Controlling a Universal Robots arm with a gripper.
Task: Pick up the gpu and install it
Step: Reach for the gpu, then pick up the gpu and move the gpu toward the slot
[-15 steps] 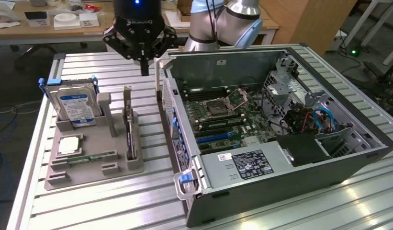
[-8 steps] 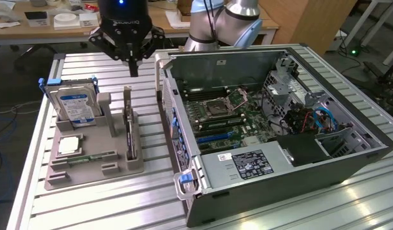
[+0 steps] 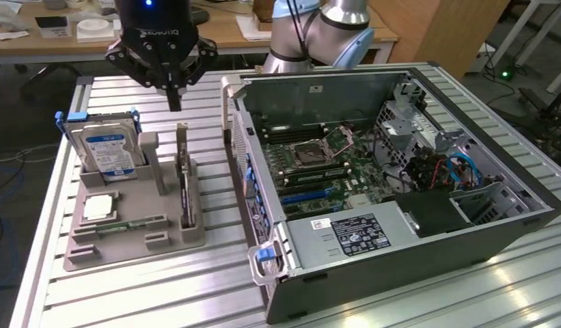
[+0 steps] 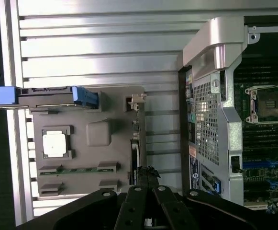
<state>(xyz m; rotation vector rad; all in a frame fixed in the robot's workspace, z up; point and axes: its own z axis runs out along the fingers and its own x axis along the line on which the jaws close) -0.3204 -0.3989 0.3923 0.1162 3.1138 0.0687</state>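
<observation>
The gpu (image 3: 185,191) is standing on its long edge in a slot of the grey holder tray (image 3: 162,240). Its long axis is running near to far in the exterior view, alongside the open computer case (image 3: 399,263), with the bracket end farthest away. The tray is also holding an upright hard drive (image 3: 105,147), a flat processor chip (image 3: 98,205) and a memory stick (image 3: 130,223). The gripper (image 3: 175,104) is hanging above the tray's far end, fingers pressed together and gripping nothing.

Silver and blue arm (image 3: 342,20), black tool (image 3: 174,102)
</observation>
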